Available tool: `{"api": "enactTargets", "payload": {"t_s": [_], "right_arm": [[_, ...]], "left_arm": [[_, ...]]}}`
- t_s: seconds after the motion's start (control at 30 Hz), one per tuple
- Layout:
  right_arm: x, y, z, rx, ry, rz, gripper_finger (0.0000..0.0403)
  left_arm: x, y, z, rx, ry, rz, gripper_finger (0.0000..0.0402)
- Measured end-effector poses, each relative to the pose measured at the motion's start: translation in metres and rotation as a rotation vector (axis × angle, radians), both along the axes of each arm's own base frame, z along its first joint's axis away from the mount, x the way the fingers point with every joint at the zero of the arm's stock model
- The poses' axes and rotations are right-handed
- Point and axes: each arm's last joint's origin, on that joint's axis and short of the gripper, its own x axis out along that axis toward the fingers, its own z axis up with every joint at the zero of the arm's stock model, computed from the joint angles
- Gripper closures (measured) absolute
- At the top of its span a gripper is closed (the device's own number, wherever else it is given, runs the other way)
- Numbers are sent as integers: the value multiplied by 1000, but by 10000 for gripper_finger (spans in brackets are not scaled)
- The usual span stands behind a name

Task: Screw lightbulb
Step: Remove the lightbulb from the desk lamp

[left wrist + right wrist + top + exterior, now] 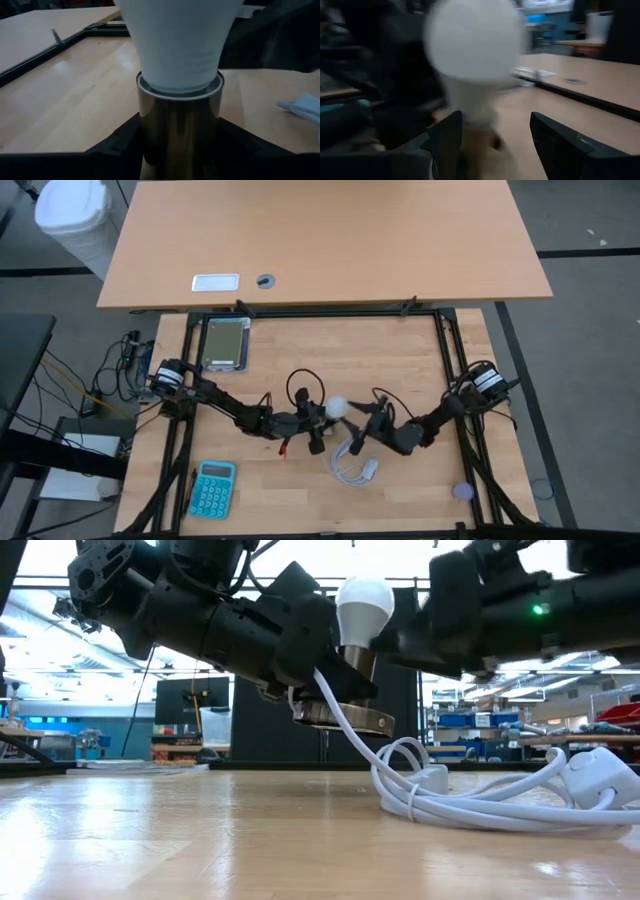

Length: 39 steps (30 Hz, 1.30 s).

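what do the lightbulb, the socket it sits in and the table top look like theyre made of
Lightbulb: matte white, frosted plastic or glass; no glare. Socket: polished metal sleeve, by its mirror-like streaks. Table top: light wood, visible grain and plank seams, slightly glossy.

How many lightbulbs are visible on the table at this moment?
1. The lightbulb sits upright in the metal socket held above the table by the left gripper, with the right gripper beside it. Others may be hidden.
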Motion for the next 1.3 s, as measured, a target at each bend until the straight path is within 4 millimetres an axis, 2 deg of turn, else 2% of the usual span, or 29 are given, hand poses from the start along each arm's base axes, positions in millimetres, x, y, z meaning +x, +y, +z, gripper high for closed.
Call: {"api": "enactTargets", "payload": {"t_s": [0.2, 0.27, 0.37, 0.57, 0.73, 0.9, 1.07, 1.17, 1.3], "right_arm": [[-30, 11, -10, 40, -3, -233, 172], [-31, 16, -9, 48, -15, -136, 172], [-17, 15, -4, 50, -30, 79, 172], [7, 2, 4, 23, -34, 152, 172], [15, -8, 6, 11, -31, 129, 172], [4, -8, -1, 4, 0, 60, 172], [-32, 0, -17, 20, 29, -139, 172], [-39, 5, -14, 68, -34, -23, 172], [-21, 5, -6, 50, -45, 108, 172]], "left_arm": [[-1, -3, 0, 6, -4, -3, 213], [0, -2, 0, 8, -1, 4, 213], [0, -2, 0, 8, -4, 5, 213], [-1, -2, 0, 3, -2, 5, 213], [-1, -2, 0, 2, -4, 7, 213], [-1, -1, -1, 5, 3, 19, 213], [-1, -3, 1, 2, -10, 6, 213], [-1, -2, 0, 7, -2, 7, 213], [-1, -2, 1, 8, -5, 9, 213]]}}
